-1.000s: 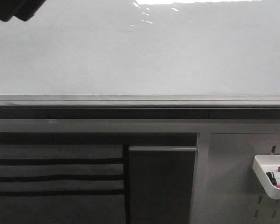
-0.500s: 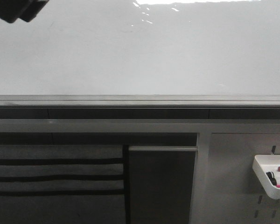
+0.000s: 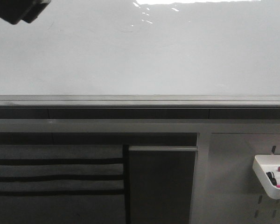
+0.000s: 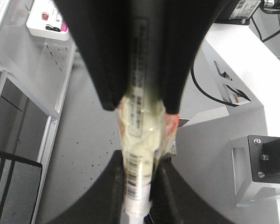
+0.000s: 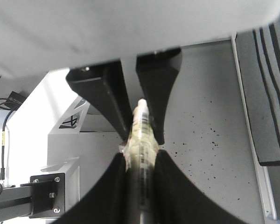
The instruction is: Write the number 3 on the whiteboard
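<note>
The whiteboard (image 3: 140, 56) fills the upper front view; it is blank, with glare at the top, and no number 3 shows on it. A dark arm part (image 3: 18, 9) pokes in at its upper left corner. In the left wrist view my left gripper (image 4: 139, 161) is shut on the white end of a marker (image 4: 139, 126) wrapped in clear tape. The right gripper's black fingers (image 4: 102, 56) grip its dark barrel further up. In the right wrist view my right gripper (image 5: 141, 161) is shut on the same marker (image 5: 141, 140), and the left gripper's fingers (image 5: 154, 79) hold its white tip.
A grey metal rail (image 3: 140, 100) runs under the board. Below it is a grey perforated panel (image 3: 233, 177) with a white tray (image 3: 270, 179) of markers, and a dark panel (image 3: 161, 186). Speckled grey floor (image 4: 84, 140) and the white robot base (image 4: 242, 60) lie below the grippers.
The dark arm part at the upper left corner of the front view has shifted slightly to the right. The board stays blank.
</note>
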